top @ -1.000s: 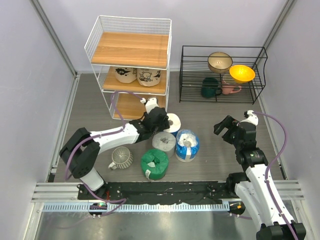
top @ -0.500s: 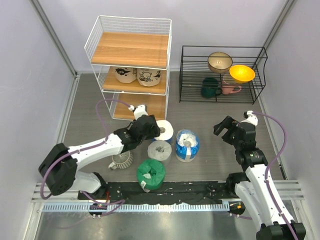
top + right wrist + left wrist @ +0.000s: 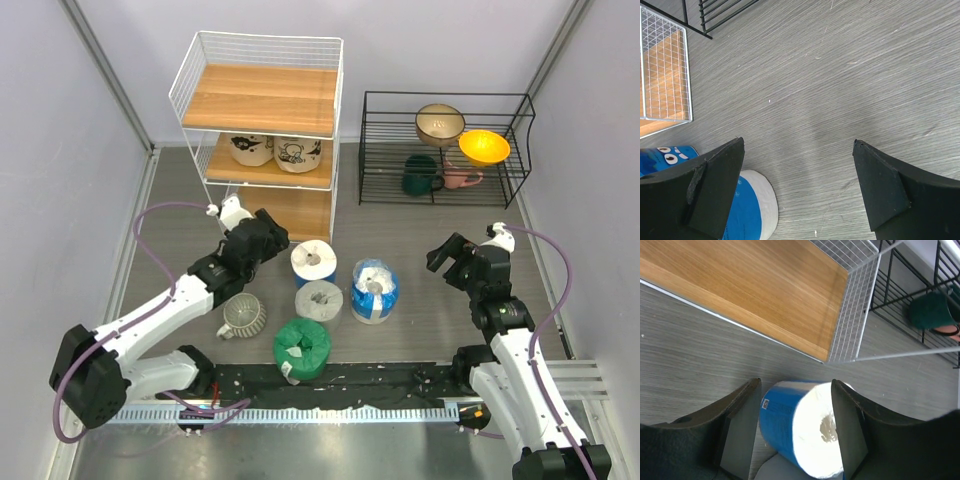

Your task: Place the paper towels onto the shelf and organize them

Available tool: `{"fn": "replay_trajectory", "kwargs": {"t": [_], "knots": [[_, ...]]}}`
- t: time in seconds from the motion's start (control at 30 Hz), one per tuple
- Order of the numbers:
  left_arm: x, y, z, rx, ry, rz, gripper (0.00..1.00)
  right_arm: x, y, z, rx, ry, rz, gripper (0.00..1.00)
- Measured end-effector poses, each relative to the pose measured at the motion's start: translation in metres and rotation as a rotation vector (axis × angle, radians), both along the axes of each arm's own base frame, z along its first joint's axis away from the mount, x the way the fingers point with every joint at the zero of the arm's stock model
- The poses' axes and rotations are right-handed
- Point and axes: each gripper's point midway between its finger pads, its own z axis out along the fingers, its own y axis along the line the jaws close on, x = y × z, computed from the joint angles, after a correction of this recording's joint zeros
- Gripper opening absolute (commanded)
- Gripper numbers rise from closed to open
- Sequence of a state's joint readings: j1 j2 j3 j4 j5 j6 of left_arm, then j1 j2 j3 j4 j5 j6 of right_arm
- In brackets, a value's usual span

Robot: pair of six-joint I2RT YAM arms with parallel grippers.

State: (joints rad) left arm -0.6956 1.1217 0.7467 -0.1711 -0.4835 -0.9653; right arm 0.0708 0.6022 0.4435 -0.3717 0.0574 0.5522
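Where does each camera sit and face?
Top external: above and behind, looking down on the shelf and both arms.
Left wrist: on the left gripper, facing the blue-white roll and the shelf's bottom board; open fingers frame it.
Right wrist: on the right gripper, facing table and the white-blue roll; open fingers show.
Shared: all three see the shelf.

White end on the blue roll [image 3: 800, 432] between the black jaws of the left gripper [image 3: 796, 387]; beyond them, pale wood grain and white wire on the shelf [image 3: 765, 290]. By one black jaw of the right gripper [image 3: 798, 144], blue-and-white on the second roll [image 3: 752, 207], cartoon eyes on the blue one; grey streaked floor [image 3: 840, 75] between the jaws.
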Motion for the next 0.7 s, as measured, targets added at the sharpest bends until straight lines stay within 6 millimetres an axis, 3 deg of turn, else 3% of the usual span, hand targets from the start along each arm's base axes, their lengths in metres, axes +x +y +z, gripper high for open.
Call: {"fn": "replay_trajectory", "kwargs": {"t": [0.13,0.37,0.7], "knots": [[0.003,0.004,-0.001,-0.004,0.008,0.001,0.69,0.000,0.000,0.000,0.000,0.000,0.000,0.96],[-0.008,-0.020,-0.020,-0.004,0.058,-0.156,0.75,0.000,0.000,-0.001,0.000,0.004,0.000,0.95],[-0.033,-0.056,-0.053,0.075,0.131,-0.333,0.61,0.001,0.000,-0.002,0.000,0.004,0.000,0.96]]}}
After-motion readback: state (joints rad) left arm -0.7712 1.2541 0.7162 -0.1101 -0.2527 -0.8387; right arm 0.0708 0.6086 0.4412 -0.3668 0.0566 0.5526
